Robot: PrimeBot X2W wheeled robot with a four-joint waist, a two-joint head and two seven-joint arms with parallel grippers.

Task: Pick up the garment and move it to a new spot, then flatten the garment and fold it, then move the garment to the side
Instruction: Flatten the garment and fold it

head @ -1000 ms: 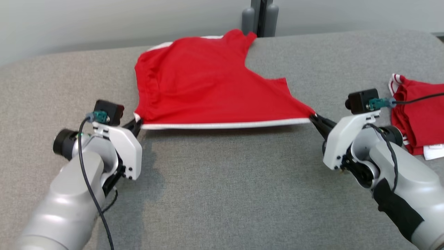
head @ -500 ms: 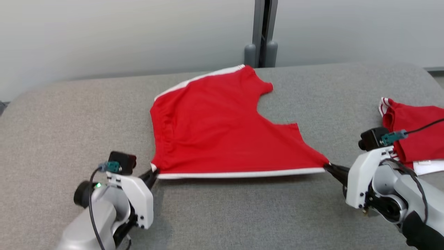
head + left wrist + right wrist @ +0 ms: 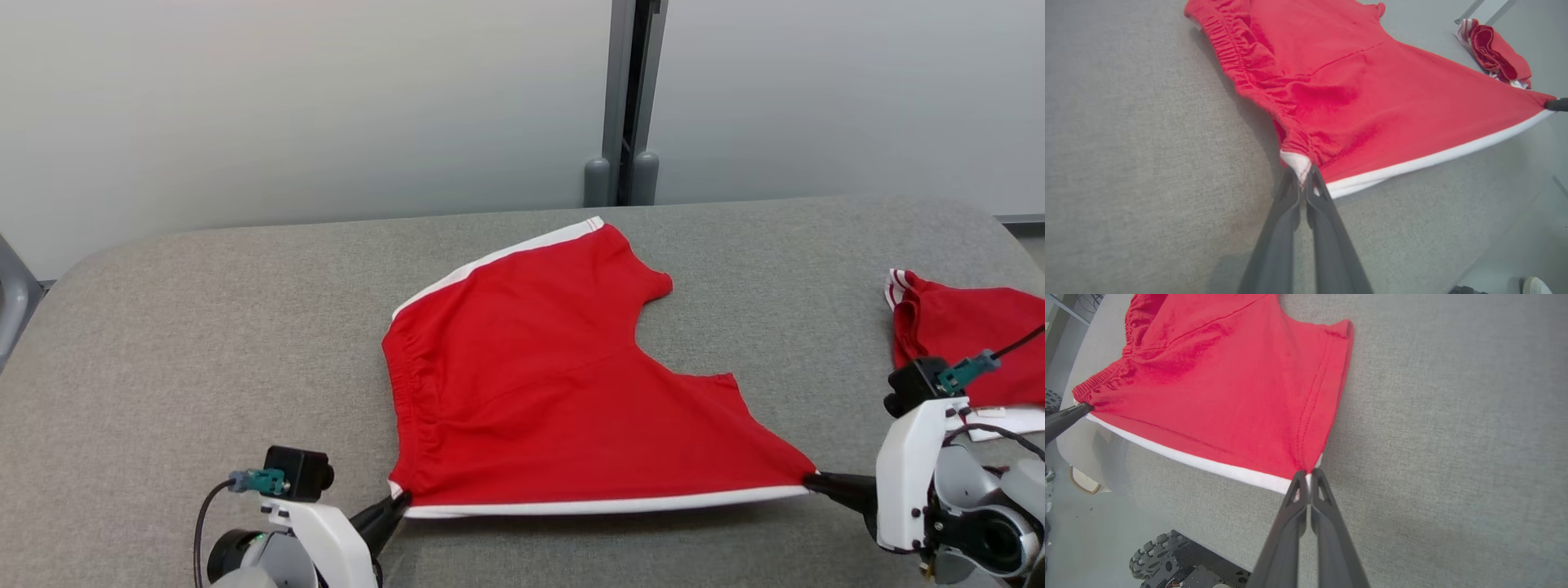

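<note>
In the head view, red shorts [image 3: 539, 392] lie in the middle of a grey surface [image 3: 204, 343]. The left tool [image 3: 397, 500] is squeezed tight on the near left corner of the shorts, by the waistband. The right tool [image 3: 812, 480] is squeezed tight on the near right corner, at the end of a leg. The white stripe [image 3: 604, 505] along the near edge is pulled straight between the 2 tools. Another red cloth [image 3: 955, 335] lies at the right side of the surface, well apart from the shorts.

In the left wrist view, the 2 dark fingers [image 3: 1282, 228] press together on a white bit of the waistband corner. The tip of the right tool holds the other corner, far off at the right edge.

In the right wrist view, the 2 fingers are pinched on the corner where the white stripe meets the leg hem. The left tool's tip holds the waistband corner at the left. Black wheels [image 3: 1155, 555] show below the edge of the surface.
</note>
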